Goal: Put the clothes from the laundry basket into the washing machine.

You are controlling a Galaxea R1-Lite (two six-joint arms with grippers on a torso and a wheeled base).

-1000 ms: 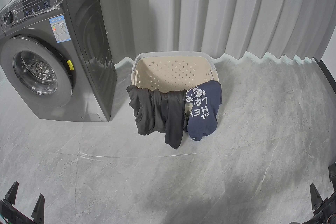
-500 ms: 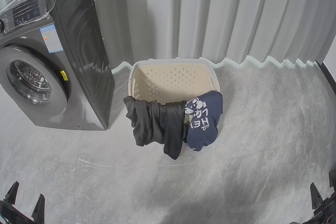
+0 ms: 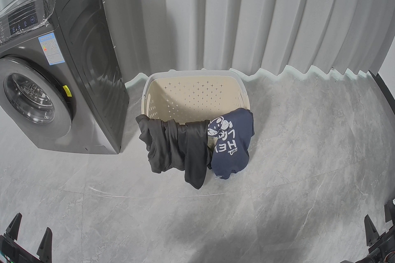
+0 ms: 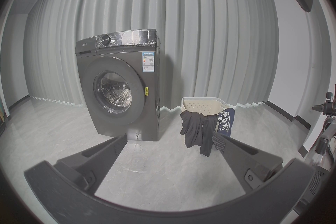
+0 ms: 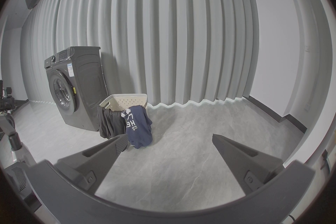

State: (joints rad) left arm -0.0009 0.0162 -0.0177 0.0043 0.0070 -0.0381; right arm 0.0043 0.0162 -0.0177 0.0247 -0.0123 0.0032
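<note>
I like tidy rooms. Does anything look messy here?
Yes: the black clothes and the navy shirt hang over the front rim of the laundry basket, dangling outside instead of lying inside.

The wide-spread end effector (image 5: 169, 139) faces the laundry basket (image 5: 123, 98) draped with clothes (image 5: 138, 125).

Ahead of you a cream perforated laundry basket (image 3: 193, 73), upright, a black garment (image 3: 177, 148) and a navy printed T-shirt (image 3: 231, 144) draped side by side over its near rim, on your left, just beside it, the dark grey washing machine (image 3: 86, 54), its round door (image 3: 31, 97) shut
</note>
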